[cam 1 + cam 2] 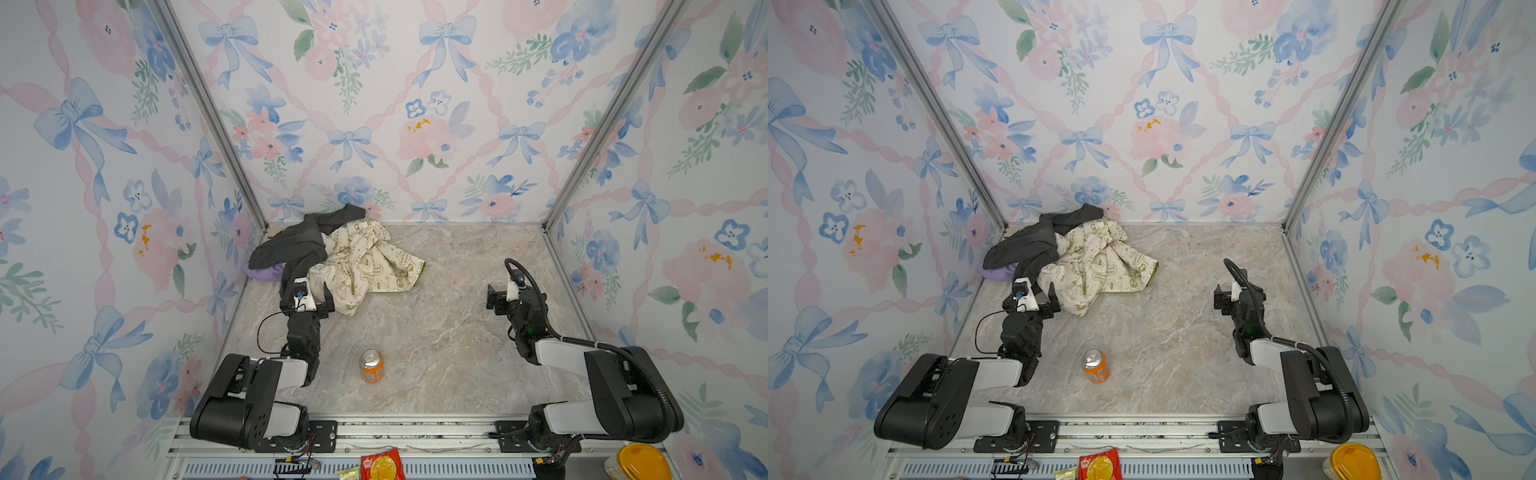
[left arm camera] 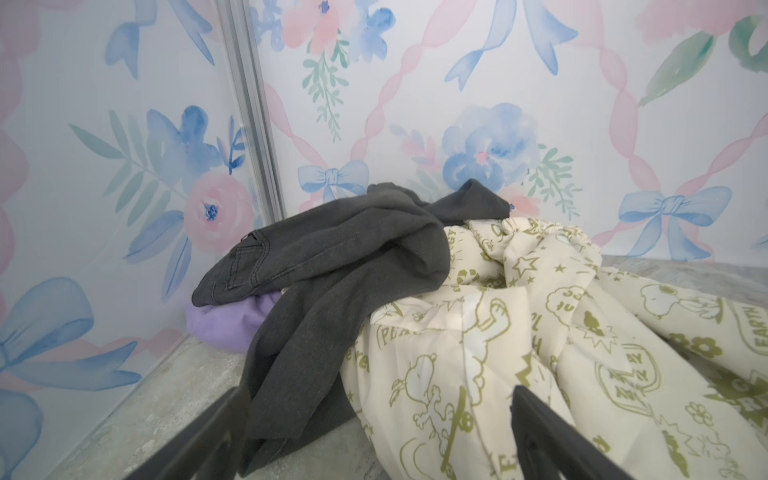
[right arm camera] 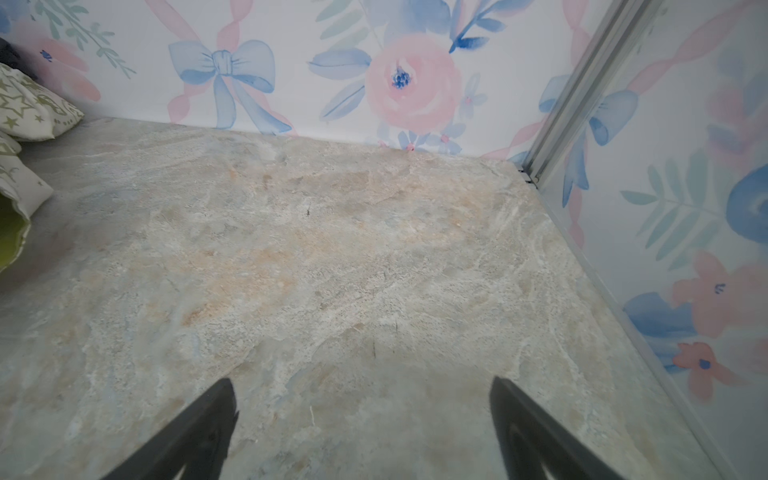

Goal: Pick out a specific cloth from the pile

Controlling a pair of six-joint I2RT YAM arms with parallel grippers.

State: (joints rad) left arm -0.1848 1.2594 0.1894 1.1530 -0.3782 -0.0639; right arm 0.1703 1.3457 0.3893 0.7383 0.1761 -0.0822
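Left wrist view: we are finding the cloth [image 2: 228, 328] pinned under the dark grey garment [image 2: 332, 266] by the wall [image 2: 83, 216], so the left gripper [image 2: 374, 392] is hovering at the pile [image 2: 465, 332], jaws spread; the right gripper [image 3: 361, 382] is idling apart, jaws also spread.

The cloth [image 2: 226, 326] shows plain lilac-purple. The garment [image 2: 332, 270] reads dark charcoal grey. The cream cloth [image 2: 478, 365] is printed all over with olive-green doodles, stars and lettering. The table [image 3: 332, 249] is marbled beige and grey. The walls [image 1: 415, 83] wear pink roses, blue bows, green sprigs. The can [image 1: 371, 368]: orange, silver top.
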